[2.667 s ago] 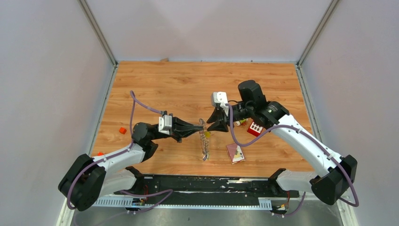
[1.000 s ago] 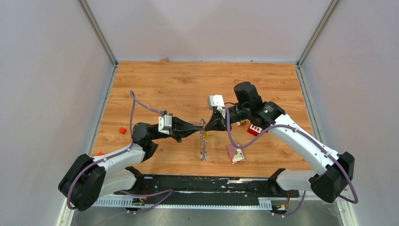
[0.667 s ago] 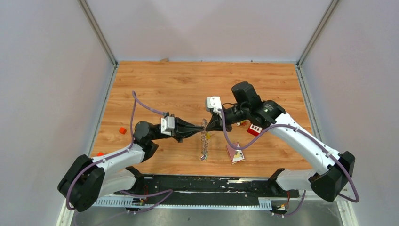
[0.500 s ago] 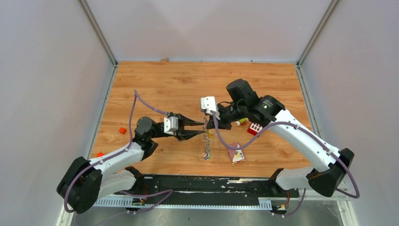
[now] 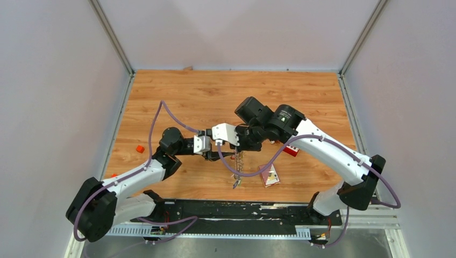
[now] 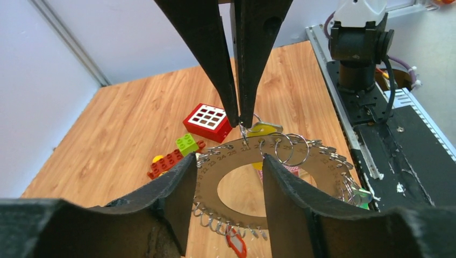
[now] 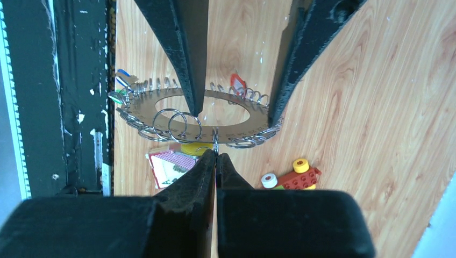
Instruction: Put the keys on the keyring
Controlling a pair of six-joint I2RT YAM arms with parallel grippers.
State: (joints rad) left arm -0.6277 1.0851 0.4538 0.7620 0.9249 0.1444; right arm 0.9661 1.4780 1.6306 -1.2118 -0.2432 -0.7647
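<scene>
The keyring (image 6: 279, 185) is a flat brown numbered disc edged with small wire rings, and it hangs edge-on in the top view (image 5: 237, 167). My right gripper (image 7: 215, 153) is shut on a small wire ring at the disc's upper rim, and the disc (image 7: 236, 130) hangs from that grip. Behind the rim sits a yellow-headed key (image 7: 194, 149). A red-tagged key (image 6: 236, 244) dangles at the lower edge, and blue and green tags (image 7: 119, 86) hang at one side. My left gripper (image 6: 228, 161) is open; its fingers (image 6: 177, 188) straddle the disc without pinching it.
On the wooden table (image 5: 204, 97) below lie a playing card (image 5: 269, 175), a red block with white buttons (image 6: 208, 119) and a yellow-red-green brick toy (image 7: 296, 177). A small orange piece (image 5: 140, 148) lies at the left. The black base rail (image 5: 242, 209) runs along the near edge.
My left gripper has opened and let go of the keyring. The right gripper has closed on the hanging keyring.
</scene>
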